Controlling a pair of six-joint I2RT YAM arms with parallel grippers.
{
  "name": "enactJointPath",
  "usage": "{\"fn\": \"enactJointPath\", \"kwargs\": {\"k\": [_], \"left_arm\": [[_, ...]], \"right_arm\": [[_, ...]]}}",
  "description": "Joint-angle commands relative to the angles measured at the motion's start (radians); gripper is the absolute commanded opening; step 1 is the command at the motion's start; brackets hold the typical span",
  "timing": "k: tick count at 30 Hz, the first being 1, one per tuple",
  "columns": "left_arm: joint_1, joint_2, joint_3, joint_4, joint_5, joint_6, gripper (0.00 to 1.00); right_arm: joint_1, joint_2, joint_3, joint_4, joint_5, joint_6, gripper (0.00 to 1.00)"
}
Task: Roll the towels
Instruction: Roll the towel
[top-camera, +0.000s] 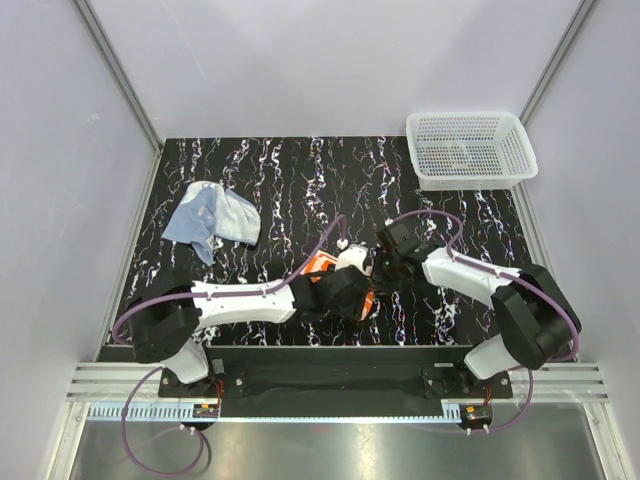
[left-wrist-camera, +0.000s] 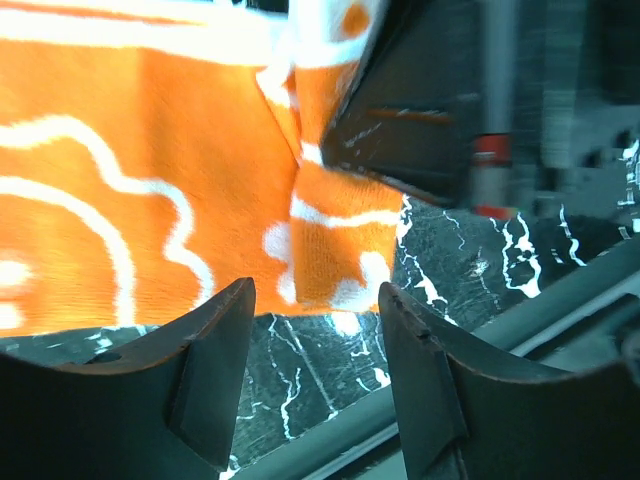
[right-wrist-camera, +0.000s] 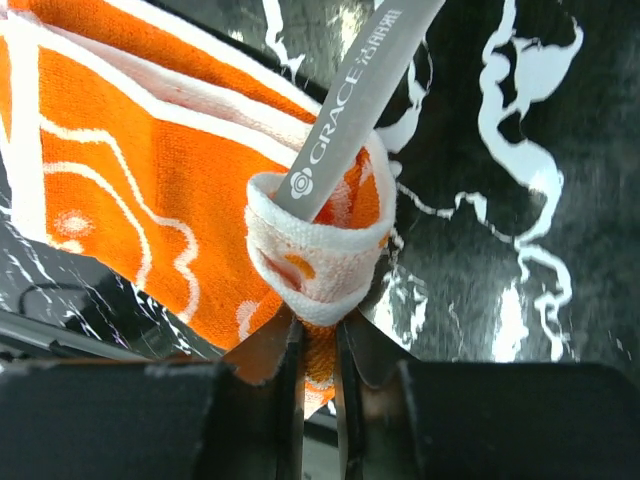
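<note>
The orange towel (top-camera: 321, 264) with a white print lies near the table's front middle, mostly hidden under both grippers. My right gripper (right-wrist-camera: 318, 330) is shut on a rolled white-edged fold of the orange towel (right-wrist-camera: 120, 170), right by its grey hanging tab (right-wrist-camera: 350, 100). My left gripper (left-wrist-camera: 315, 292) stands open at the orange towel's (left-wrist-camera: 130, 180) near edge, with the end of the rolled fold between its fingers. In the top view, the left gripper (top-camera: 352, 287) and right gripper (top-camera: 385, 260) meet over this towel. The pale blue-grey towel (top-camera: 212, 217) lies crumpled at the back left, away from both arms.
A white mesh basket (top-camera: 470, 150) stands at the back right corner. The dark marbled table (top-camera: 300, 180) ends at a metal rail (left-wrist-camera: 420, 390) close in front of the left gripper. Grey walls close in the sides and back.
</note>
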Motion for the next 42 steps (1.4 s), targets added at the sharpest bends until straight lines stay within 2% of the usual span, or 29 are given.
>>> {"fn": "enactJointPath", "kwargs": {"k": [1,8,19,23,27,28,32,34,36,38,42], "left_arm": [[-0.063,0.007,0.095,-0.065,-0.222,0.097,0.58],[-0.165,0.084,0.165,-0.022,-0.263,0.197,0.63],[-0.179,0.206,0.182,-0.018,-0.315,0.174,0.64],[-0.186,0.231,0.187,-0.024,-0.319,0.174,0.59],[-0.199,0.226,0.166,-0.016,-0.319,0.164,0.47],[-0.2,0.226,0.153,-0.016,-0.322,0.16,0.36],[-0.202,0.208,0.126,-0.016,-0.324,0.148,0.13],[-0.202,0.197,0.115,-0.015,-0.327,0.143,0.05],[-0.2,0.187,0.103,-0.015,-0.324,0.137,0.0],[-0.2,0.179,0.095,-0.005,-0.313,0.132,0.0],[-0.2,0.15,0.066,0.019,-0.255,0.122,0.0]], "right_arm": [[0.034,0.017,0.102,-0.173,0.073,-0.012,0.18],[0.042,0.028,0.148,-0.201,0.074,-0.001,0.18],[0.044,-0.008,0.146,-0.193,0.047,0.008,0.18],[0.044,-0.018,0.148,-0.193,0.047,0.015,0.17],[0.044,-0.011,0.159,-0.195,0.037,0.015,0.17],[0.044,-0.008,0.16,-0.195,0.037,0.015,0.17],[0.044,0.006,0.165,-0.195,0.037,0.02,0.17],[0.044,0.011,0.165,-0.193,0.037,0.022,0.18],[0.044,0.018,0.166,-0.19,0.037,0.022,0.19],[0.044,0.026,0.169,-0.189,0.04,0.018,0.24],[0.044,0.046,0.198,-0.208,0.06,0.002,0.41]]}}
